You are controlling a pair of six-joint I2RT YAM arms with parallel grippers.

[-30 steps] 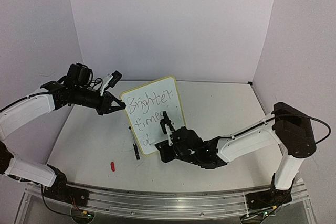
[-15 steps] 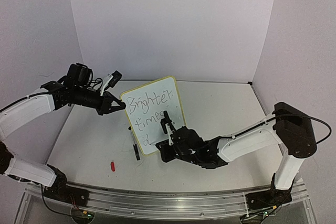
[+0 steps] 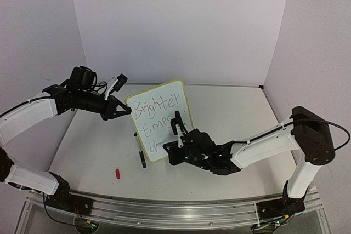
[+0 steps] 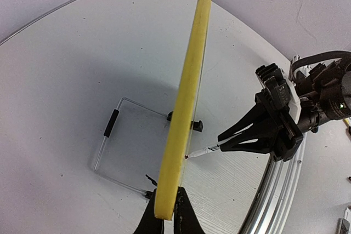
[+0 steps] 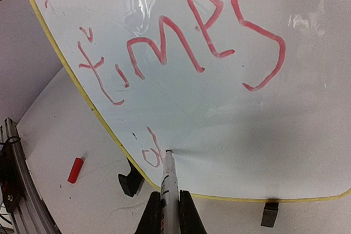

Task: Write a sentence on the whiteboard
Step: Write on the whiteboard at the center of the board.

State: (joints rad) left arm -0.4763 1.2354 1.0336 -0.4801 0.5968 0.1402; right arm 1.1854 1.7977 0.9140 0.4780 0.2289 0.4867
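At the middle of the white tabletop (image 3: pixel 236 108), as I see it from the overhead camera, the small white whiteboard with the thin yellow rim (image 3: pixel 164 116) stands up on its two black feet, its face turned toward 5 o'clock.

My left gripper (image 3: pixel 125 109) comes in from 9 o'clock and is clamped on the board's rim near its upper left corner. The left wrist camera shows this plainly: the two black fingertips of the left gripper (image 4: pixel 166 212) pinch the yellow edge of the whiteboard (image 4: pixel 192 80) from both sides.

My right gripper (image 3: pixel 169 145) sits at about 5 o'clock of the board, jaws closed on a slim marker with a pale barrel (image 5: pixel 169 176). From the left wrist view I see the right gripper (image 4: pixel 241 141) pointing that marker (image 4: pixel 205 150) at the board's face, the tip touching it low down.

Through the right wrist camera, the right gripper (image 5: pixel 167 209) holds the marker tip against the whiteboard (image 5: pixel 247 135) near its 7 o'clock corner. The sentence (image 5: pixel 203 42) shows in red strokes: "times" is complete, and a small looped stroke sits just at 9 o'clock of the tip. From overhead the sentence (image 3: pixel 156 108) reads "Brighter" over "times".

A small red cylindrical cap (image 3: pixel 118 173) lies on the table at 7 o'clock of the board, well apart from it.
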